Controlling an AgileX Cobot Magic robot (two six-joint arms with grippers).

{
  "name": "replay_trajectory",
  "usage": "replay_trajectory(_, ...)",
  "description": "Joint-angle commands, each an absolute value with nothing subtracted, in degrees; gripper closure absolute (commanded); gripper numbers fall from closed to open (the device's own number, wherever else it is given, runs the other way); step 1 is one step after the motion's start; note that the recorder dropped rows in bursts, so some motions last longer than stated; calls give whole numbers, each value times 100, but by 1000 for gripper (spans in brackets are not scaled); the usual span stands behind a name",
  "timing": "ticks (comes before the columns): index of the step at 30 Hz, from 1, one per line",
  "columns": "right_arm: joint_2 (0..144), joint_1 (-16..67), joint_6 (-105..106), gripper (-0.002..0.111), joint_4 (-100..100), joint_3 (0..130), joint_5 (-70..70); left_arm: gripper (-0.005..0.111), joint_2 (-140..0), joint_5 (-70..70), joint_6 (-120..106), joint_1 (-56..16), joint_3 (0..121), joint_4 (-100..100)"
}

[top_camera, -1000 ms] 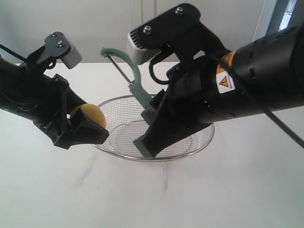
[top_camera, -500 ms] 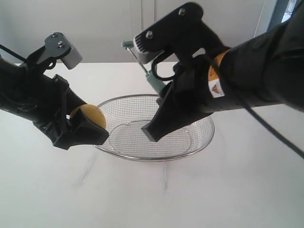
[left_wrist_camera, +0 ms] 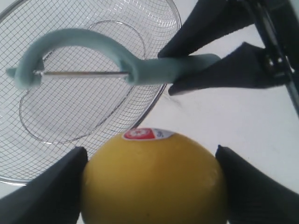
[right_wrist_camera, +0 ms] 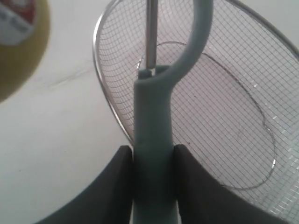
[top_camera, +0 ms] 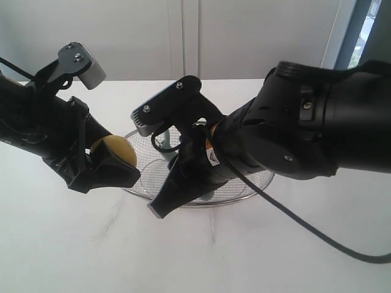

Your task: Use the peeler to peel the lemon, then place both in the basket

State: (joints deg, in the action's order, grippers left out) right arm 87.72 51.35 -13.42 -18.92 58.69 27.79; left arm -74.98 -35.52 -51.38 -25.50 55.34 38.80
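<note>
My left gripper (left_wrist_camera: pixel 152 186) is shut on the yellow lemon (left_wrist_camera: pixel 154 182), which has a red-and-white sticker, and holds it in the air just outside the wire basket's rim (left_wrist_camera: pixel 159 98). In the exterior view the lemon (top_camera: pixel 116 148) shows between the left gripper's black fingers (top_camera: pixel 107 174). My right gripper (right_wrist_camera: pixel 153 163) is shut on the teal handle of the peeler (right_wrist_camera: pixel 153 121). The peeler's curved head and blade (left_wrist_camera: pixel 79 72) hang over the basket mesh (right_wrist_camera: pixel 210 116), close to the lemon. In the exterior view the right arm hides most of the peeler, and the right gripper (top_camera: pixel 165 204) sits low at the basket's (top_camera: pixel 256 186) front left.
The basket stands on a white tabletop (top_camera: pixel 275 250). The bulky right arm (top_camera: pixel 293 134) leans across the basket from the right. A pale wall with a window strip (top_camera: pixel 360 30) lies behind.
The right arm has swung down and to the left, bringing the peeler from high above the basket to low over it, near the lemon. The left arm and lemon have not moved.
</note>
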Motion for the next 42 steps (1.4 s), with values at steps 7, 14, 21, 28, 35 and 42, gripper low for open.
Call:
replay_trajectory(7,8739,5483,-1174,108,-1808,5855,2674,107,-7477,-3656,-5095,-2535,5539,4036)
replay_trajectory(14,8464,5483,-1273,108,-1964,5855,2749,107,-7477,-3656,-5095,-2535,5539,4036)
replay_trajectory(21,8083,5483,-1316,108,-1978,5855,3181,107,-7477,-3644,-5095,-2535,5539,4036)
replay_trajectory(28,8239,5483,-1327,108,-1965,5855,3158,107,-7477,-3608,-5095,-2535,5539,4036)
replay_trajectory(35,8451,5483,-1327,108,-1761,5855,2973,107,-7477,-3608,-5095,-2535,5539,4036)
replay_trajectory(42,8311,5486,-1327,108,-1761,5855,3006,107,-7477,-3608,-5095,-2535,5539,4036)
